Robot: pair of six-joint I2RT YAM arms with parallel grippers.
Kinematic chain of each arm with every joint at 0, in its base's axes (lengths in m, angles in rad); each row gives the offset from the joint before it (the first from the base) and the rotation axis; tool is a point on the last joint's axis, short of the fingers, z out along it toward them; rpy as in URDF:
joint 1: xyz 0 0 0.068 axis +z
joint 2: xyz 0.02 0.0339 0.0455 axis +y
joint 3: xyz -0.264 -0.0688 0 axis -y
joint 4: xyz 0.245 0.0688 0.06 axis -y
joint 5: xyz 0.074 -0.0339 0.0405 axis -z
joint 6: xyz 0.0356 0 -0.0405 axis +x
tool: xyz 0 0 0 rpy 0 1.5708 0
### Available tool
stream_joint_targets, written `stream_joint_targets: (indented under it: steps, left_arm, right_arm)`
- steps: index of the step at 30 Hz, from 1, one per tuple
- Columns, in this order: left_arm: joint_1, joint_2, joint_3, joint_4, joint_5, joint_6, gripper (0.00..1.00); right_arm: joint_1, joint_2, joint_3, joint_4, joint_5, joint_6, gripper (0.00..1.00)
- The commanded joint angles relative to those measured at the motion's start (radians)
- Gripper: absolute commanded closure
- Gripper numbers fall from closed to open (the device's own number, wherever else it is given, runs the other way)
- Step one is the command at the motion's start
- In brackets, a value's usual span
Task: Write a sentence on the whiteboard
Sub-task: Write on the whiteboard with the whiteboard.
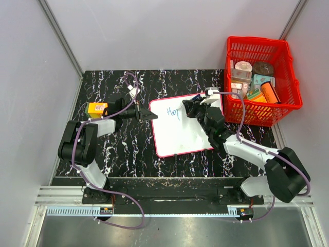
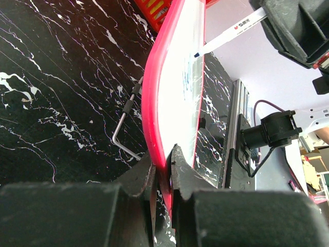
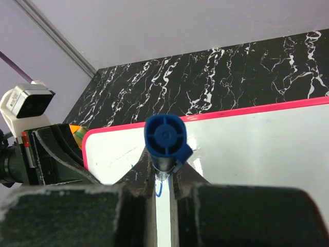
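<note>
The whiteboard (image 1: 180, 136), white with a red-pink frame, is held up off the black marbled table. Only the blue letters "Hop" (image 1: 174, 112) of the sentence show, near its top left. My left gripper (image 1: 149, 114) is shut on the board's left frame edge (image 2: 154, 103); the left wrist view shows the jaws pinching it (image 2: 163, 167). My right gripper (image 1: 193, 109) is shut on a white marker with a blue cap end (image 3: 164, 136). The marker's tip (image 2: 197, 53) touches the board just right of the letters. A blue stroke (image 3: 160, 189) shows between my right fingers.
A red basket (image 1: 259, 77) holding several items stands at the back right, close to the board's right corner. A yellow-orange box (image 1: 96, 109) sits left of my left gripper. A bent metal rod shows by the board's edge. Grey walls enclose the table.
</note>
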Motion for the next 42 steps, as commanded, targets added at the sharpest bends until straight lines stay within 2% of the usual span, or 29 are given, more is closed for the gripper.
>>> stream_joint_targets:
  steps: [1,31,42]
  left_arm:
    - [-0.035,0.0,0.002,-0.025,-0.088,0.197,1.0]
    - [-0.04,0.001,0.005,-0.042,-0.093,0.208,1.0]
    - [-0.04,0.003,0.008,-0.043,-0.094,0.21,1.0]
  right_arm:
    - [-0.011,0.023,0.037,0.007,0.034,-0.019,1.0]
    - [-0.044,0.0,-0.021,-0.02,0.085,0.001,1.0]
    - [-0.046,-0.022,-0.066,-0.017,0.042,0.022,1.0]
